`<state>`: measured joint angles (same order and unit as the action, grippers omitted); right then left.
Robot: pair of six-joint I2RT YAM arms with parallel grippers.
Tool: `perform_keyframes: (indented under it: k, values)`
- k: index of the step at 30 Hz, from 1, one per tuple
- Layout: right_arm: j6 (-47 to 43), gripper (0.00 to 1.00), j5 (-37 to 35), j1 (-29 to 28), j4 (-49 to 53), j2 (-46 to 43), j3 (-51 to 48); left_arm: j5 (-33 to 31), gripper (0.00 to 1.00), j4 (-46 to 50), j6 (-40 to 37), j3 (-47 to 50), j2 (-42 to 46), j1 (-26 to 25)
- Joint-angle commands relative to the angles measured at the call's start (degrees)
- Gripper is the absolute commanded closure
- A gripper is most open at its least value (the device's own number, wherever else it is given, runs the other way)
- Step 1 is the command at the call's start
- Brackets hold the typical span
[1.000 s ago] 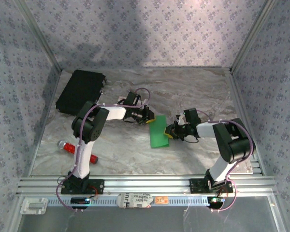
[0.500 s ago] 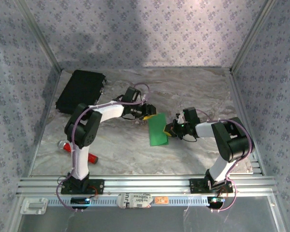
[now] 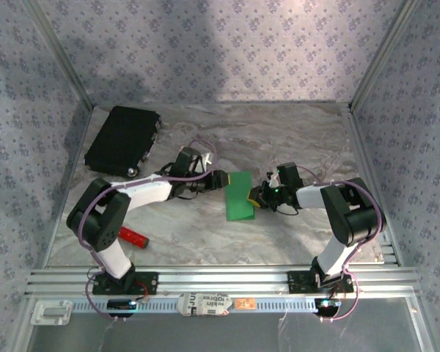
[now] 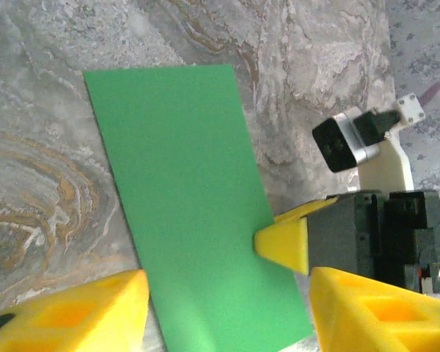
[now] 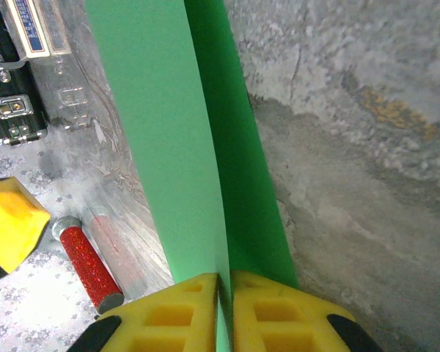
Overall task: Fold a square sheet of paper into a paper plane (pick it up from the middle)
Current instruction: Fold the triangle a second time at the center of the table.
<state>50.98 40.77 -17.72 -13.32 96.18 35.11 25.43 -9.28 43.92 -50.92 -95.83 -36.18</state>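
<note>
My right gripper is clenched on the right edge of the folded green paper. The paper lies flat on the marble table, between the two arms. My left gripper is released, with its fingers spread, just beside the paper's left side and holding nothing.

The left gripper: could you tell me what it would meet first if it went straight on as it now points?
The left gripper would most likely meet the green paper, just ahead of its open jaws; the right gripper pinches its far edge.
</note>
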Motion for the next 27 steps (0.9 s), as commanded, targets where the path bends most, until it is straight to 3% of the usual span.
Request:
perform_keyframes:
  k: [1, 9, 14, 16, 23, 27]
  values:
    - [-2.01, 0.85, 0.81, 0.64, 2.15, -1.17, 1.43, -2.94, 0.35, -6.73, 0.37, 2.94, 4.30, -1.16]
    - [-3.45, 0.85, 2.10, 1.42, 4.07, -1.02, 2.71, -6.33, 0.34, -8.48, -2.68, 7.23, 7.49, -4.99]
    - [-4.39, 0.86, 2.71, 1.63, 5.12, -0.80, 3.63, -10.61, 0.50, -4.60, -9.91, 6.40, 6.99, -10.49]
    - [-4.36, 0.87, 2.99, 1.79, 5.36, -0.89, 3.77, -13.27, 0.52, -2.33, -12.68, 5.64, 6.37, -12.92]
    - [-4.16, 0.86, 3.40, 1.80, 5.81, -1.13, 4.22, -27.31, 0.39, 4.92, -22.92, 2.83, 5.08, -23.15]
    - [-3.81, 0.87, 3.98, 1.76, 5.93, -1.40, 4.54, -31.06, 0.35, 8.61, -26.81, 0.07, 2.49, -26.42]
